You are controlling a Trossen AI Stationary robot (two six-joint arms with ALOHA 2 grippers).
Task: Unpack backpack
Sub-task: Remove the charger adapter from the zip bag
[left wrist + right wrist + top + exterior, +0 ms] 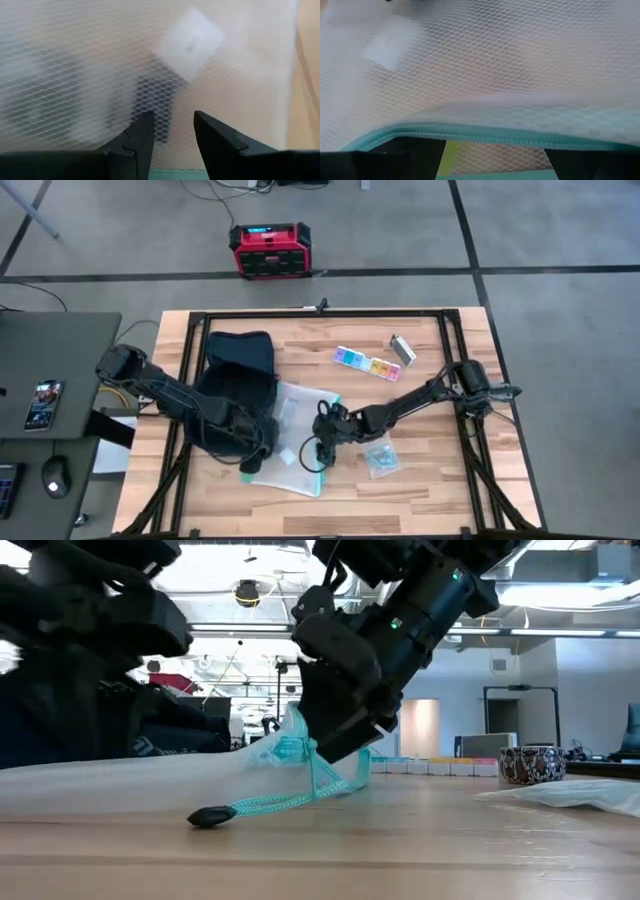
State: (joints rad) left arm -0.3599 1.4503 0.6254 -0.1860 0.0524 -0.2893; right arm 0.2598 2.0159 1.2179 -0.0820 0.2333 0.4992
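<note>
Nearest, cord: a teal drawstring (290, 798) with a dark toggle at its end trails on the wooden table (420, 490).
Right arm: stretched from the table's right edge toward the middle, wrist tipped down.
Right gripper (318, 452): wide open at the teal-edged rim of the white mesh bag (290, 445), lifting it slightly.
Left arm: reaches from the left across the backpack, low over the bag.
Left gripper (172, 131): fingers a little apart, over the mesh, gripping nothing.
Backpack (238, 365): lies at the table's left rear, just behind the mesh bag.
Farther back: a pill organizer (366, 363).
</note>
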